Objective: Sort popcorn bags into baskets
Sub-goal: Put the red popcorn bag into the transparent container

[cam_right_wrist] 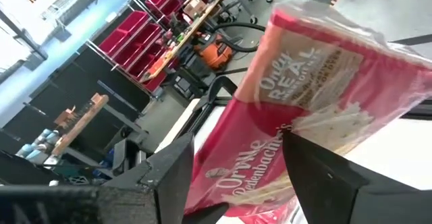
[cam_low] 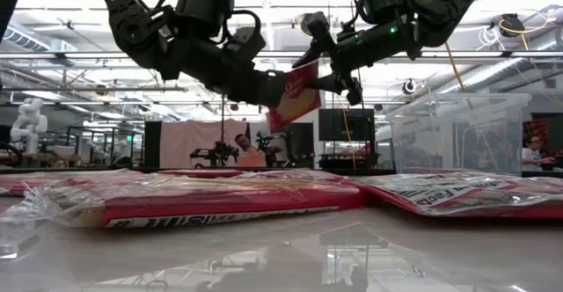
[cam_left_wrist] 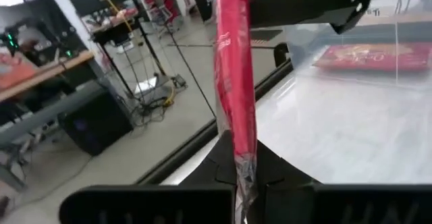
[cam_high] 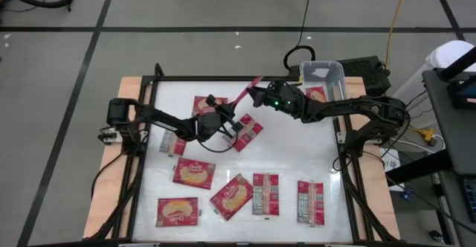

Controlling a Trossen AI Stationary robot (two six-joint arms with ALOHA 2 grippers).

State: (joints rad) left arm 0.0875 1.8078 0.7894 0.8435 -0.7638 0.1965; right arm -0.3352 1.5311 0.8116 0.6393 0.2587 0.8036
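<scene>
The left tool [cam_high: 232, 117] is pinching one popcorn bag [cam_high: 245, 96] by its lower end and holding it up in the air above the middle of the counter [cam_high: 297, 161], the packet's long axis slanting up and away toward the right arm. The right tool [cam_high: 258, 92] is standing wide, its two fingers straddling the bag's upper end without closing on it, so a handover looks to be under way and the right arm is the nearer one to the clear basket [cam_high: 322, 75] at the counter's far right corner. One packet [cam_high: 316, 94] is lying in the basket. More packets are lying flat along the near edge [cam_high: 265, 193], and another [cam_high: 248, 133] is sitting below the left tool; none is blocking the path to the basket.
</scene>
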